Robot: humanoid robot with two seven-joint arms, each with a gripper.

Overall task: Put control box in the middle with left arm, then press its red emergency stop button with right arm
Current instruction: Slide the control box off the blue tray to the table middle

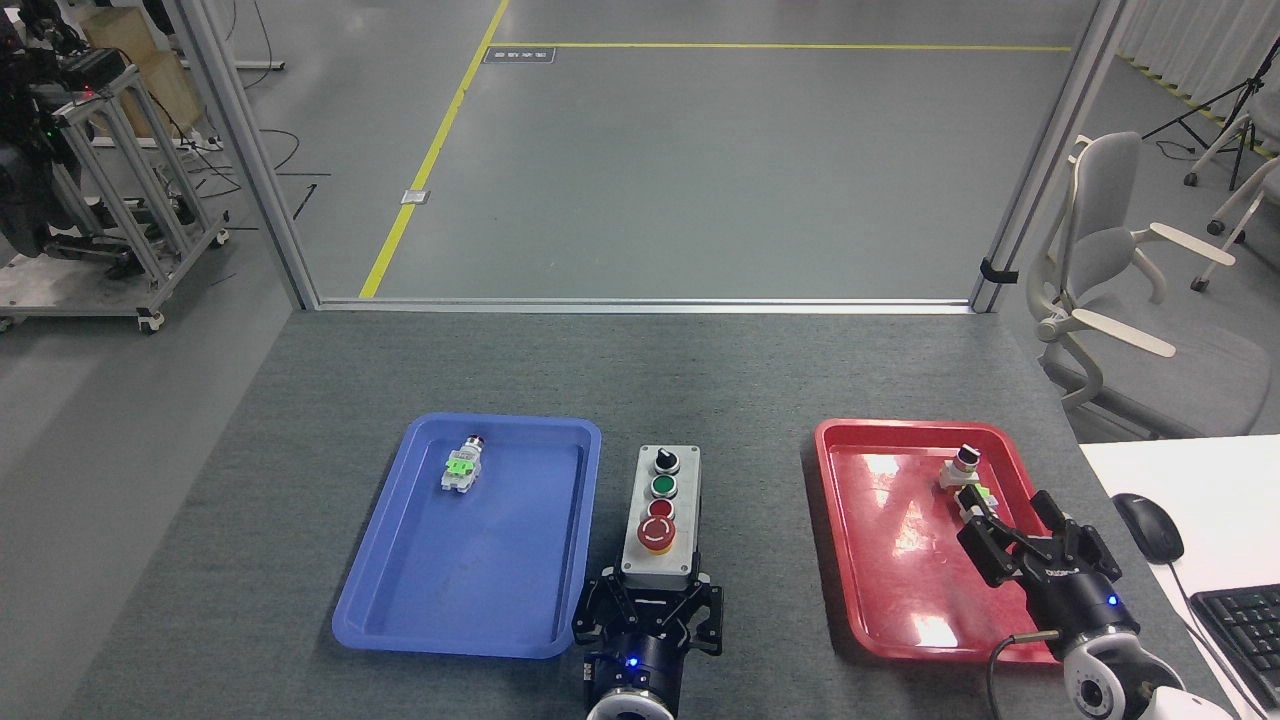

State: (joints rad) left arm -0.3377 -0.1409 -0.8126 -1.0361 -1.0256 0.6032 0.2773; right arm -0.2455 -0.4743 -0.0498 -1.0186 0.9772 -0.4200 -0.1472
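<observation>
The control box (662, 515), light grey with a black base, is held lengthwise just above the dark felt middle (745, 500) of the table, between the two trays. Its top carries a black knob, a green button, a small red button and, nearest me, the domed red emergency stop button (655, 535). My left gripper (650, 592) is shut on the box's near end, its black fingers at either side. My right gripper (1005, 532), with its looping cable, hovers open over the red tray's near right part, holding nothing.
The blue tray (500, 423) left of the box holds a small switch part (462, 466) with a green tab. The red tray (900, 428) on the right holds another switch part (965, 472). A mouse (1148, 527) and keyboard (1240, 625) lie on a white desk at the right.
</observation>
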